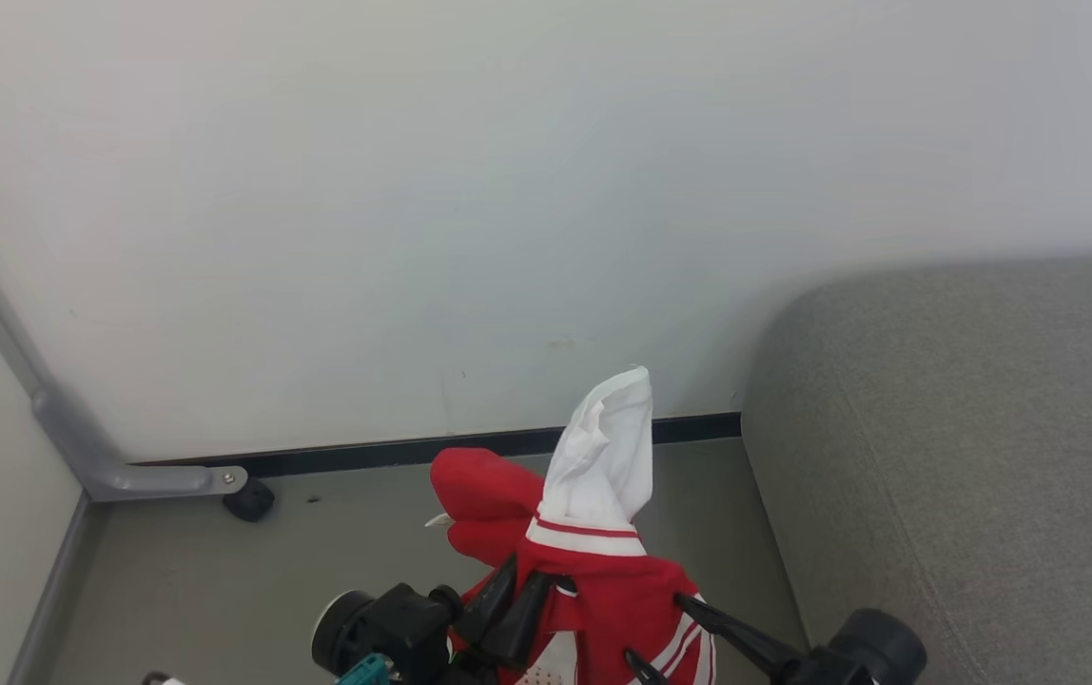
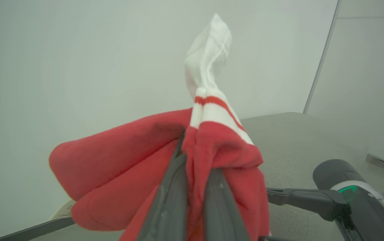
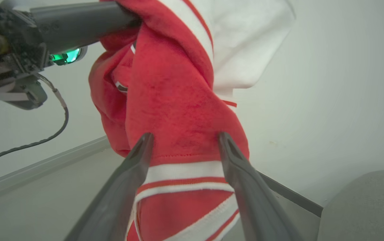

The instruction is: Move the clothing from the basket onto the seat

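Left gripper [image 1: 527,576] pinches the clothing [image 1: 603,590], right gripper [image 3: 185,135] spread wide beside it; that single hold could slip, dropping it short of the seat [image 1: 965,428].

No writing, number, brand or sign can be read anywhere. A small white tag [image 1: 438,519] sticks out from the left side of the red clothing [image 1: 622,599], but it is too small to show any print.
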